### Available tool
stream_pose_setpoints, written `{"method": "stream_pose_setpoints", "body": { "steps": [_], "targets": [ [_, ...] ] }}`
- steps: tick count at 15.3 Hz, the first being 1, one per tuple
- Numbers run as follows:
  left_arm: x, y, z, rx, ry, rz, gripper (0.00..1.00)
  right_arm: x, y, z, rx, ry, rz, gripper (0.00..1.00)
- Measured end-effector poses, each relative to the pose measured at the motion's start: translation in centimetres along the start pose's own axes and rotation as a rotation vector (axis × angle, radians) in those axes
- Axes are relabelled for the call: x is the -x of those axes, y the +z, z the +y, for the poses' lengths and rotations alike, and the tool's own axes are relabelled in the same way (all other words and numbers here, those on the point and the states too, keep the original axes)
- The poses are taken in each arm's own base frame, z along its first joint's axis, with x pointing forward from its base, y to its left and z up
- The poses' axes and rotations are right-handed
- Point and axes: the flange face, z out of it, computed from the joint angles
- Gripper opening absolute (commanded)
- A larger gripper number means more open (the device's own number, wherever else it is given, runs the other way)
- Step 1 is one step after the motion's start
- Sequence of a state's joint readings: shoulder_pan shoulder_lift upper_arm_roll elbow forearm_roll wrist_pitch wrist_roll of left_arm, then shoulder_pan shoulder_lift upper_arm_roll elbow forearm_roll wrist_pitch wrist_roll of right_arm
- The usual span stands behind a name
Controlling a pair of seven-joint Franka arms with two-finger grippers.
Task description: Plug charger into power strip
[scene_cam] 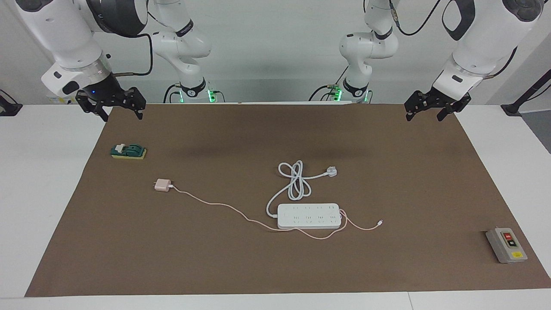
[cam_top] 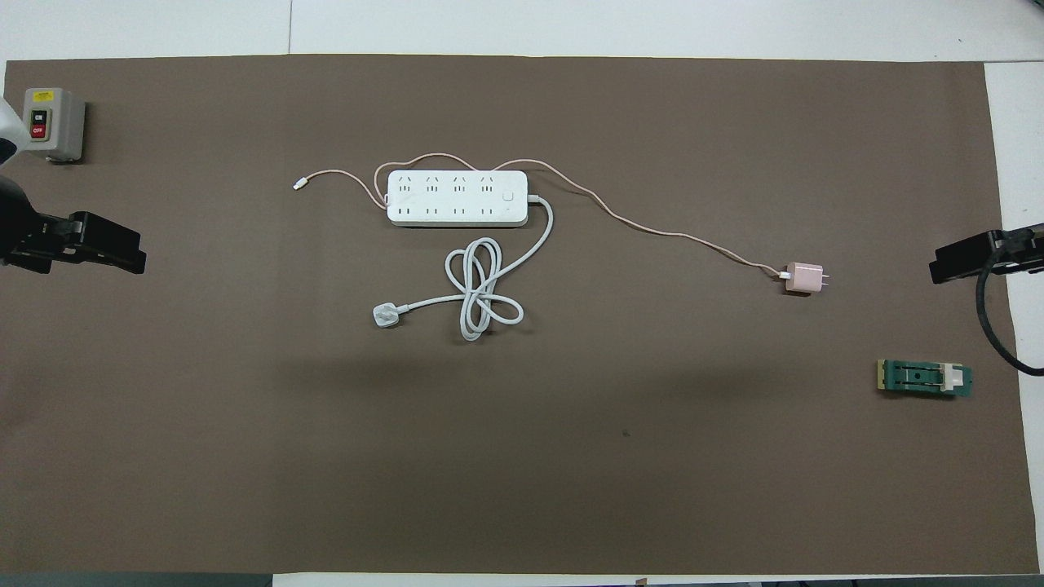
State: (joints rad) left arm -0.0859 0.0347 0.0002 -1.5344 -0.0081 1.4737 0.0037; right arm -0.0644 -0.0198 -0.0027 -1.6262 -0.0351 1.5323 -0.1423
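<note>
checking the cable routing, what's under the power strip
The charger's thin pink cable meets the power strip along its edge farther from the robots and loops round one end. Whether it passes underneath cannot be seen; the strip covers whatever lies beneath.

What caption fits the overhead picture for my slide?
Pink charger lies unplugged beside the white power strip, both grippers waiting open at the mat's ends.

A white table [scene_cam: 47, 181] is covered by a brown mat [scene_cam: 387, 172]; a pale, evenly lit wall [scene_cam: 275, 51] is seen above it.
</note>
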Motion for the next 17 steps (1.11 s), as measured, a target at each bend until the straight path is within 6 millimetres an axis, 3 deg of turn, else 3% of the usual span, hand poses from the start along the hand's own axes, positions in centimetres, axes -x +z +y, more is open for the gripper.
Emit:
{"method": "stream_pose_setpoints", "body": {
  "steps": [13, 17],
  "targets": [
    [0.0, 0.0, 0.0, 0.0, 0.0, 0.0, 1.0, 0.8, 0.1, 0.2, -0.006, 0.006, -0.041, 1.0],
    [0.0, 0.0, 0.0, 0.0, 0.0, 0.0, 1.0, 0.9, 1.2, 1.6, -0.022, 0.203, -0.047, 1.0]
  ]
}}
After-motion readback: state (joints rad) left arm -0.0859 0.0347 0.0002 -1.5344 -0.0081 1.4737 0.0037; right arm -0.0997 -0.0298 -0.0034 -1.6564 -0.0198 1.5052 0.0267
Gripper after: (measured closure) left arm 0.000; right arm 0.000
